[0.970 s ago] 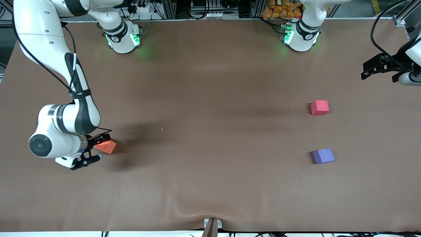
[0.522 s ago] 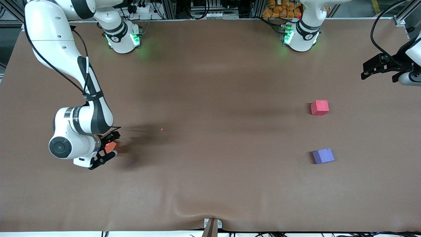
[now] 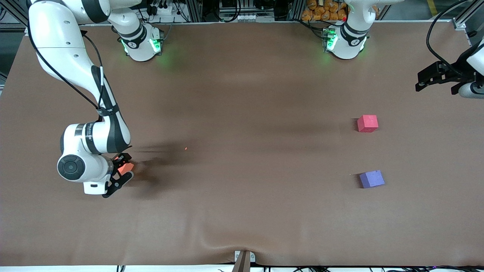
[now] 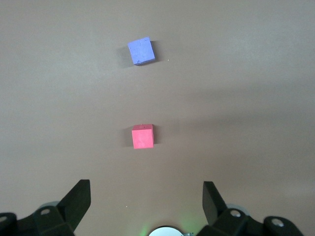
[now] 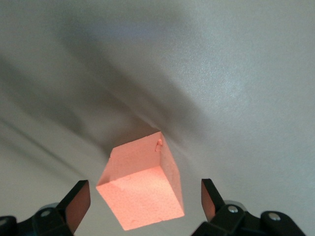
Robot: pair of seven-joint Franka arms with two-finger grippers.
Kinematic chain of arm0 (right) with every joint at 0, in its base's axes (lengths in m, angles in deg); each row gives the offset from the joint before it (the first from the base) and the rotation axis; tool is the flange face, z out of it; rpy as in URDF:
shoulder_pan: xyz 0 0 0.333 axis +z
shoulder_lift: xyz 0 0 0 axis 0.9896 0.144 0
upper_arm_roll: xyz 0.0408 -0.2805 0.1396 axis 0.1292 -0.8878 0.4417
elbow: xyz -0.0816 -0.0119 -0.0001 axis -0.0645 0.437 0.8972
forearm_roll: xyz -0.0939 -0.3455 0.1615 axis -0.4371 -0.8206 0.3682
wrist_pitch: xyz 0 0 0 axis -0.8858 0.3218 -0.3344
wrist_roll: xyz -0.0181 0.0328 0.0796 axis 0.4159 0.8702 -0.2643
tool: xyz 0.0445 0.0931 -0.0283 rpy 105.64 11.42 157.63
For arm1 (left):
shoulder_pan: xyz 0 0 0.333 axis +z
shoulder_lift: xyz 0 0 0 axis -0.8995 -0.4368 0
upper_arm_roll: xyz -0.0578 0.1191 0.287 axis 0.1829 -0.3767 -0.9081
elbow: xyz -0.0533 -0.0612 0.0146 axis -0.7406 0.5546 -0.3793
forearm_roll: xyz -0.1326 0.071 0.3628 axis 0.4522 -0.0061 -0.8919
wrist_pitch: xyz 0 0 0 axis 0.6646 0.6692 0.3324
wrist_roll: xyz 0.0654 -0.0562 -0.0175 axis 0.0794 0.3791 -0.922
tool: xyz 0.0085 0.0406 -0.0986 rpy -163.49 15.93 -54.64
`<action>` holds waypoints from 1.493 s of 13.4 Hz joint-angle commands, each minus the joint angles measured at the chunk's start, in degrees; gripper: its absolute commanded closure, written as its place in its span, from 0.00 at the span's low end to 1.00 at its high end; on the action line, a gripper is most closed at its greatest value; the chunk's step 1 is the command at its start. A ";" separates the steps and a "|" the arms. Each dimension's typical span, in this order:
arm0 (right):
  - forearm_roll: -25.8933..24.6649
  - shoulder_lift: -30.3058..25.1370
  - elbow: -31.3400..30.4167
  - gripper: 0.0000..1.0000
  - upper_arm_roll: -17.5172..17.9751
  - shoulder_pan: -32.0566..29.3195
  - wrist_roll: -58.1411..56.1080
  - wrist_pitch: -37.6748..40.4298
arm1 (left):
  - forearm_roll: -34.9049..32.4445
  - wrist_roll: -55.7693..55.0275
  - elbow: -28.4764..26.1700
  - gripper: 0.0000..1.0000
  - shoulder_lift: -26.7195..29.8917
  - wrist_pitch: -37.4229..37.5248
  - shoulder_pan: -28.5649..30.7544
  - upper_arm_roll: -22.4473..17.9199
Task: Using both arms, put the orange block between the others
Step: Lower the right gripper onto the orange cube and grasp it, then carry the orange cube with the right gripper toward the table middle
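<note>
At the right arm's end of the table, the right gripper (image 3: 120, 170) sits low over the orange block (image 3: 126, 167), its fingers (image 5: 78, 201) spread wide with the block between them and a visible gap on each side. The block rests on the brown table cover (image 3: 234, 151); nothing is clamped yet. Judgement: this posture suits a straddle ahead of a closing grasp.

Toward the left arm's end lie the two other cubes, well apart from the orange one. The red-pink cube (image 3: 367, 123) lies farther from the front camera, the purple-blue cube (image 3: 372, 178) nearer, with bare cover between them, evidently the target slot.

The left gripper (image 3: 435, 77) hangs over the table's edge at its own end, fingers (image 4: 78, 199) apart and empty. That arm waits, presumably for a handover, since the slot lies on its side.
</note>
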 commanded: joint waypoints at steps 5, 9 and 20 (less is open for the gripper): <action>-1.59 1.28 -1.99 0.00 0.09 -0.60 -7.22 -2.22 | 0.22 0.76 0.42 0.00 -0.16 0.56 0.94 -0.01; -1.59 1.73 -2.52 0.00 0.09 -0.68 -7.31 -2.39 | 0.22 0.76 0.42 0.00 -0.16 0.56 0.85 -0.01; 12.60 0.23 1.00 0.59 2.10 3.79 3.49 -1.51 | 0.31 0.76 0.42 0.00 -0.16 0.56 0.85 -0.01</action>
